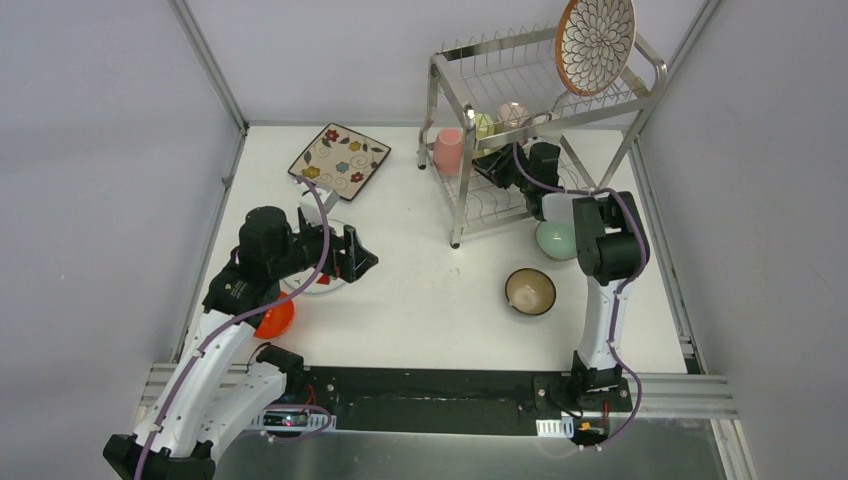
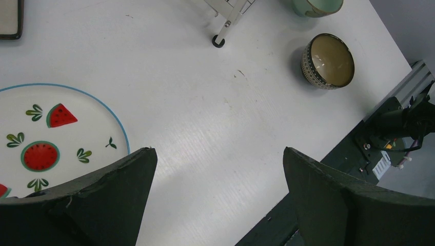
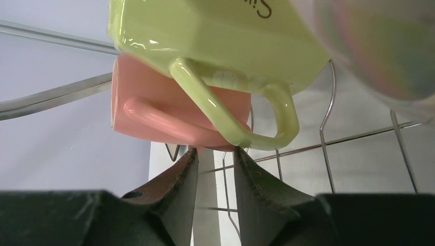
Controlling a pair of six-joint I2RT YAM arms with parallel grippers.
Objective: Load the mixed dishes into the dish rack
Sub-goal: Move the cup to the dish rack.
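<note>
We see the dish rack (image 1: 495,205) at the tabletop's (image 1: 430,300) far right corner, a green cup (image 3: 215,36) in it. The right gripper (image 3: 215,154) sits just under the cup's handle, jaws narrowly parted; whether they grip it we cannot tell. The left gripper (image 2: 218,151), jaws wide and empty, hovers near the left edge.

Lime-green mug (image 3: 215,41), pink mug (image 3: 154,115), blue-rimmed watermelon-print plate (image 2: 61,138), brown-rimmed petal-pattern plate (image 1: 596,42).

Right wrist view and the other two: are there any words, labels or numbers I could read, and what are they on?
"Si…": dark letters on the green mug, cut off by the picture's top edge, so the rest is unreadable.
No other readable text shows in any view.
</note>
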